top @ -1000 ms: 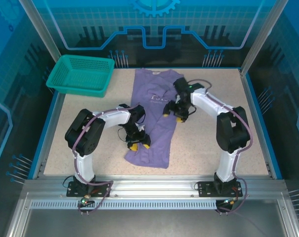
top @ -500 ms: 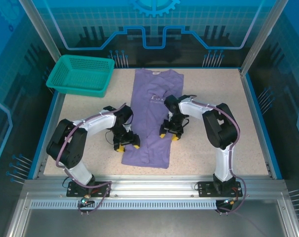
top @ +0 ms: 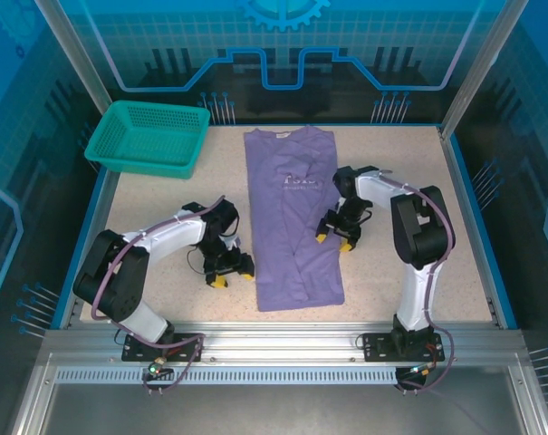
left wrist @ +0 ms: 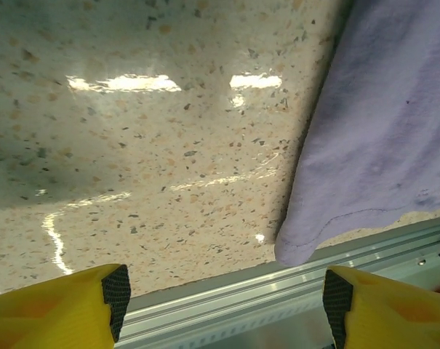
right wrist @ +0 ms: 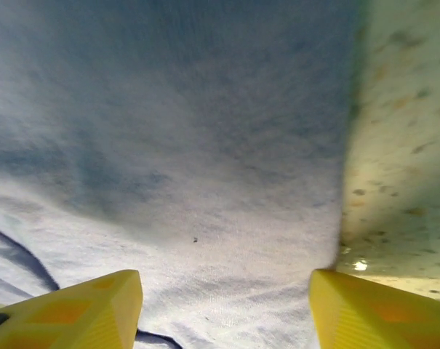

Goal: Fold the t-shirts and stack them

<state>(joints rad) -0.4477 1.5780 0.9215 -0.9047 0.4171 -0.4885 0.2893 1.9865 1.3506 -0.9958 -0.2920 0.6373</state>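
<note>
Lavender short-sleeved fabric t-shirt point(top: 292, 217) lies folded narrow; left gripper point(top: 230, 275) and right gripper point(top: 336, 240) hover at its sides, spread, empty; next I'd pinch its hem.

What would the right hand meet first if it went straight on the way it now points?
Most likely the lavender t-shirt: the right hand, open, points at fabric near the shirt's edge, with bare table just beside it.

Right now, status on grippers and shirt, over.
Left gripper open, beside shirt. Right gripper open, over shirt's right edge. Shirt flat, long strip. Basket well apart.
</note>
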